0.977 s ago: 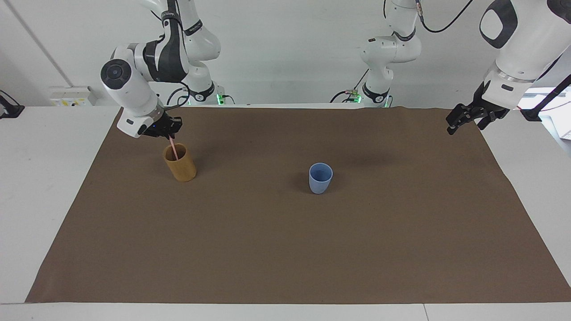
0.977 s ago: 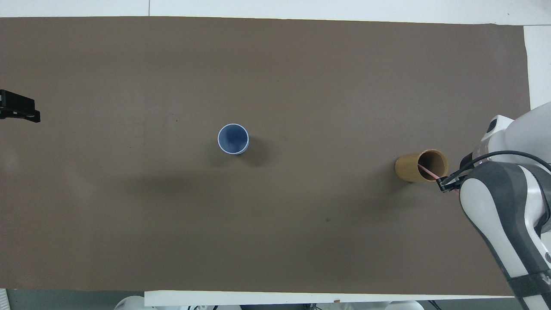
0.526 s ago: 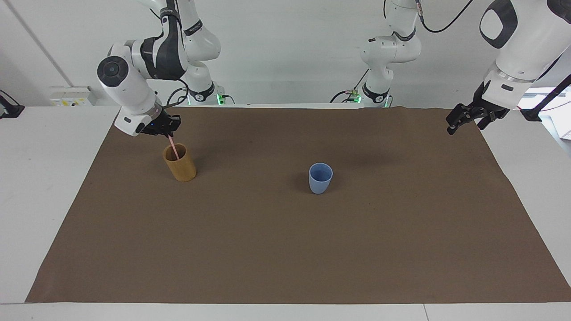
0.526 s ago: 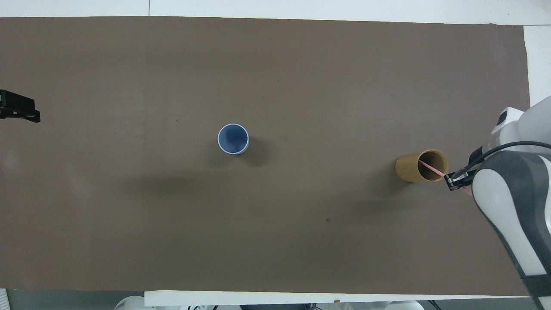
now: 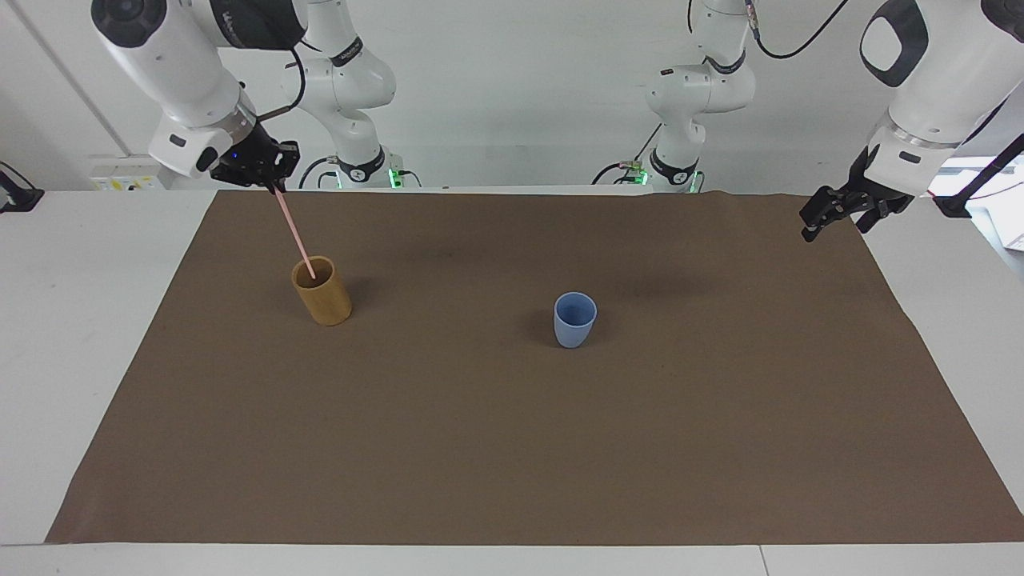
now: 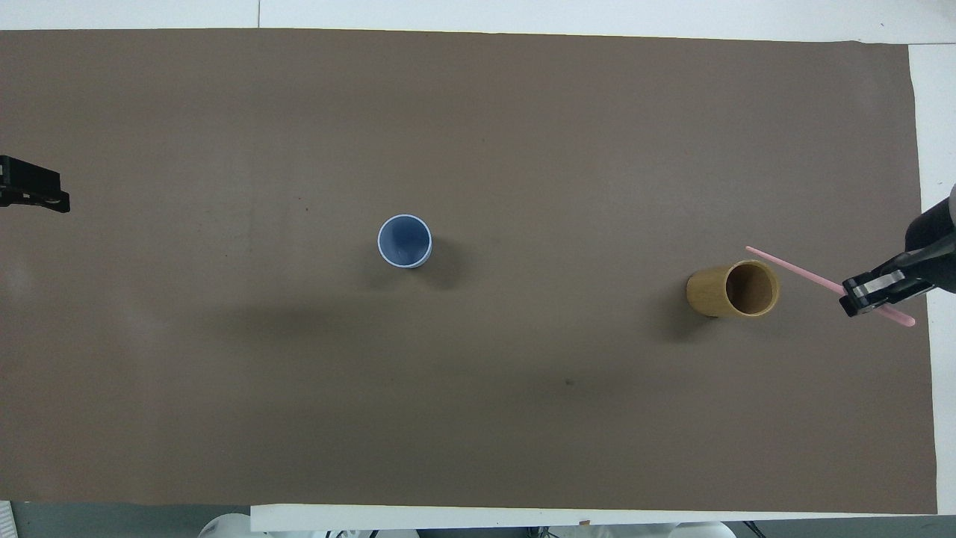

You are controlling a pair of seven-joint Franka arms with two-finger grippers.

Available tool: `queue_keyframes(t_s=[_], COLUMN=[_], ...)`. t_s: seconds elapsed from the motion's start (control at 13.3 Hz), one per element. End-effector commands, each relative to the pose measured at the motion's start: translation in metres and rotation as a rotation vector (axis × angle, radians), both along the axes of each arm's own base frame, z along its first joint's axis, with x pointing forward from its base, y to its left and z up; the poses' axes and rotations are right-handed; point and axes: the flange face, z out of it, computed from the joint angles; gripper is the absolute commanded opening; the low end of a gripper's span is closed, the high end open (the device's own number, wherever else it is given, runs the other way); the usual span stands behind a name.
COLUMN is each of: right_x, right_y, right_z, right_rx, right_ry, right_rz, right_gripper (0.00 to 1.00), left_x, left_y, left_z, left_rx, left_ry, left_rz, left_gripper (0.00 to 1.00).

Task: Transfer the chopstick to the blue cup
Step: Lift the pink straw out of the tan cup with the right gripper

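My right gripper (image 5: 270,182) is shut on the upper part of the pale pink chopstick (image 5: 294,233) and holds it up over the tan bamboo cup (image 5: 322,292). The stick slants down, and its lower tip is clear above the cup's mouth. In the overhead view the chopstick (image 6: 803,273) shows beside the tan cup (image 6: 733,288), with my right gripper (image 6: 859,295) on it. The empty light-blue cup (image 5: 574,319) stands upright mid-table, also seen in the overhead view (image 6: 404,240). My left gripper (image 5: 836,230) waits open and raised at the left arm's end of the table.
A brown mat (image 5: 512,448) covers most of the white table. Only the two cups stand on it. The left gripper's tip (image 6: 33,196) shows at the mat's edge in the overhead view.
My right gripper has risen well above the tan cup, drawing the chopstick fully out of the cup. The left arm and both cups have not moved.
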Motion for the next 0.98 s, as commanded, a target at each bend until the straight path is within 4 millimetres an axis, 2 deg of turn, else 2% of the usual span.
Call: queue_keyframes(t_s=[0.0,0.08,0.23,0.3,0.45,0.68,0.75,0.83,0.9], right_x=[0.022,0.02,0.016,0.015,0.008,0.004,0.0,0.002,0.003], right_y=[0.051,0.082,0.133,0.169,0.263,0.368,0.395,0.409,0.412], right_z=[0.02,0.02,0.019,0.013,0.001,-0.028,-0.042,-0.052,-0.058], right_rx=[-0.011,-0.012,0.066,0.083,0.092,0.184,0.198,0.218,0.225], right_ry=[-0.003,-0.009,-0.002,0.002,-0.017,-0.024,-0.042,-0.058,-0.063], right_rz=[-0.003,-0.019,-0.17,-0.217,-0.28,-0.434,-0.436,-0.439,-0.443], right_gripper=[0.0,0.0,0.0,0.0,0.0,0.0,0.0,0.0,0.0], left_x=[-0.001,-0.001,-0.001,-0.001,-0.001,-0.001,-0.001,-0.001,-0.001], left_y=[0.002,0.002,0.002,0.002,0.002,0.002,0.002,0.002,0.002], left_z=[0.002,0.002,0.002,0.002,0.002,0.002,0.002,0.002,0.002], left_rx=[0.018,0.018,0.018,0.018,0.018,0.018,0.018,0.018,0.018], left_ry=[0.008,0.01,0.008,0.008,0.01,0.008,0.008,0.008,0.008], left_rz=[0.002,0.002,0.002,0.002,0.002,0.002,0.002,0.002,0.002], left_gripper=[1.0,1.0,1.0,1.0,1.0,1.0,1.0,1.0,1.0])
